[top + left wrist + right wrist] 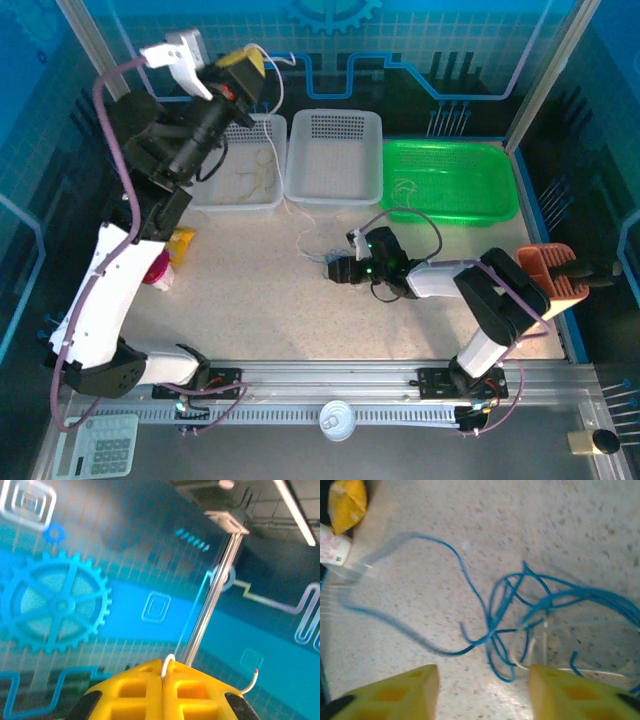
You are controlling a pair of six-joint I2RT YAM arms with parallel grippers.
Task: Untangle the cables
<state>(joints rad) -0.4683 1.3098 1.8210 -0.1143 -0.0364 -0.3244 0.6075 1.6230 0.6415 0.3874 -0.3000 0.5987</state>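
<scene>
Cables, blue tangle [520, 610]: it lies loose on the speckled table [600, 525], just ahead of your right gripper [484, 690], with a white strand [522, 664] mixed into its near side. Right fingers [395, 692] stand wide apart with nothing between them.

Your left gripper [165, 672] hangs high at the far left. Its fingers are pressed together on a white cable [167, 661], and one free end [252, 680] sticks out to the right.

Yellowish cable [255, 180] lies in the left white basket [240, 203]. A pale strand [405, 188] sits in the green basket [500, 165]. Yellow packet [345, 497] lies at the table's left side.
</scene>
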